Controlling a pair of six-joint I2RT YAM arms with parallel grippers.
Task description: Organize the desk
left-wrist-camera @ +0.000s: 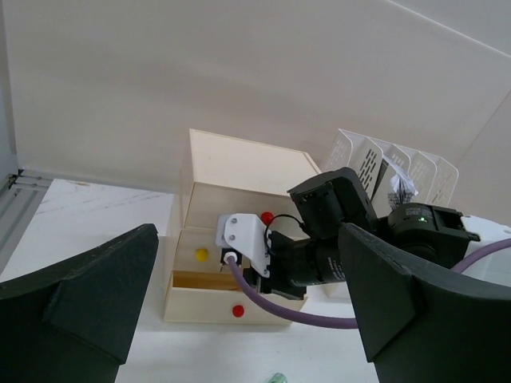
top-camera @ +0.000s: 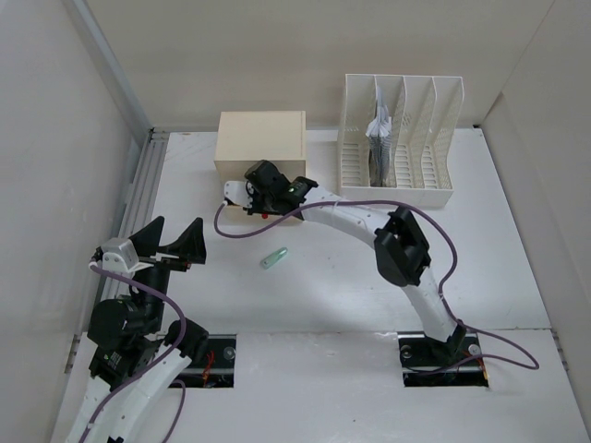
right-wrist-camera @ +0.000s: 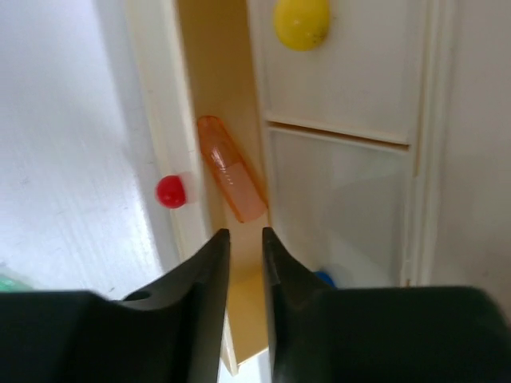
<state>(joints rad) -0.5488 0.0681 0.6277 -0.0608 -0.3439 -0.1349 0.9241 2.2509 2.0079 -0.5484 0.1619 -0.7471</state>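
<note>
White matte desk (top-camera: 323, 295) lies beneath both hands and bears everything noted. Its two dark cutouts sit at the arm bases, and its grey rail (top-camera: 138, 194) runs along the edge outboard of the left gripper (top-camera: 177, 231). White slotted file rack (top-camera: 399, 138) stands at the far edge, beyond and to the right of the right gripper (right-wrist-camera: 244, 239), with dark papers (top-camera: 377, 143) upright in its second slot from the left. Cream drawer box (top-camera: 260, 138) stands directly ahead of the right gripper, just left of the rack and apart from it. Its lowest drawer (left-wrist-camera: 200, 303) stands drawn out, interior exposed right at the right gripper's fingertips. Of the arms, the right arm (top-camera: 406, 249) reaches from its base across the desk to the box front.

Hand states: the left gripper hovers over the desk near the rail, well apart from the box, jaws spread wide and empty. The right gripper has its fingers nearly together, a narrow gap between them, nothing in that gap.

Orange translucent capsule (right-wrist-camera: 231, 169) lies inside the drawn-out drawer, just beyond the right fingertips and clear of them, slanted against the inner wall. Green capsule (top-camera: 273, 259) lies loose on the desk, behind the right gripper and between the two hands, touching neither. Red knob (right-wrist-camera: 171, 191) sits on the drawer front, left of the right fingers; yellow knob (right-wrist-camera: 302, 22) sits on the drawer farther ahead
</note>
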